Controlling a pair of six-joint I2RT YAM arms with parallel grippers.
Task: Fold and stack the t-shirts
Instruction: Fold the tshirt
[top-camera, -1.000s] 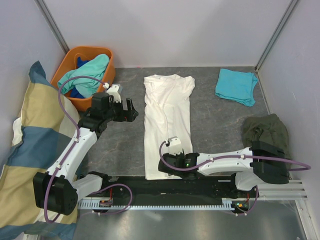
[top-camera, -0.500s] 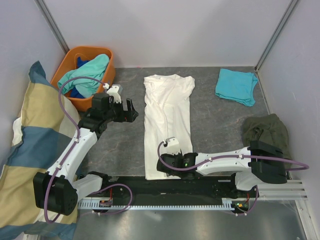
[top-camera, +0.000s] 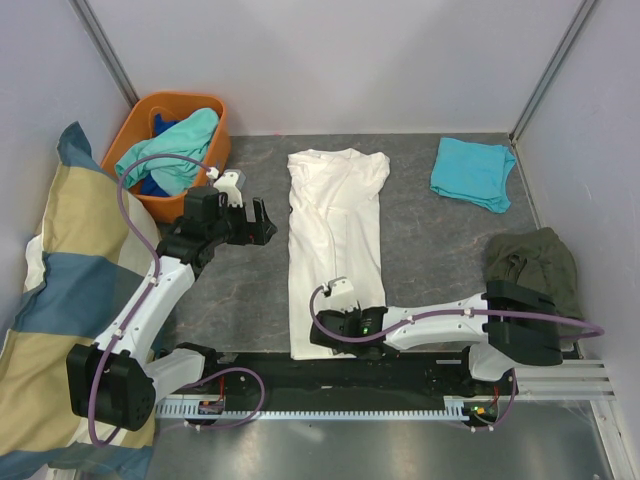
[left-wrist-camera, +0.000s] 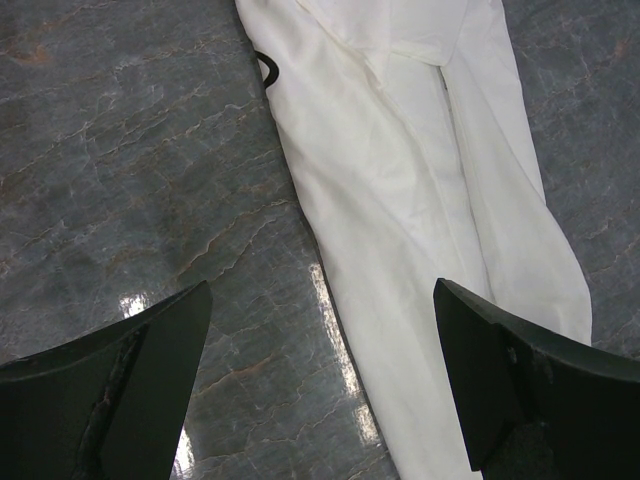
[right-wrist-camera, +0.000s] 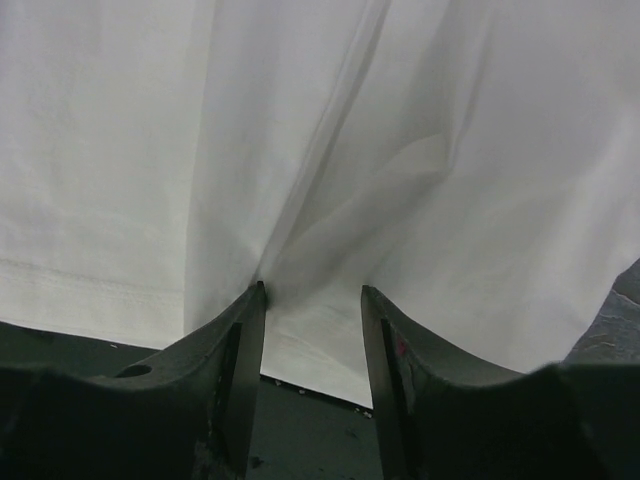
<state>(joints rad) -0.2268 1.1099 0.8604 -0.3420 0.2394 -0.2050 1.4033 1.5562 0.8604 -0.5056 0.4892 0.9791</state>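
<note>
Hem of the cream-white tee (top-camera: 335, 240) is partly covered by the right gripper (right-wrist-camera: 312, 300) at 6 o'clock. Its jaws are narrowed but apart, with cloth bunched between the tips; grip is hard to judge. The blue tee (top-camera: 152, 186) is mostly buried under the mint-green tee (top-camera: 185, 135) in the orange basket (top-camera: 128, 130) at 10 o'clock. The checked pillow (top-camera: 60, 300) is cut off at 9 o'clock.

Since a second ago the right gripper has slid slightly toward 9 o'clock along the hem. The left gripper (left-wrist-camera: 320, 290) has not moved, spread wide over the table (top-camera: 240, 290) beside the tee's edge.

The grey marbled top also holds the folded turquoise tee (top-camera: 473, 172) at 1 o'clock and a dark olive garment (top-camera: 530, 262) at 3. Pale walls enclose it.
</note>
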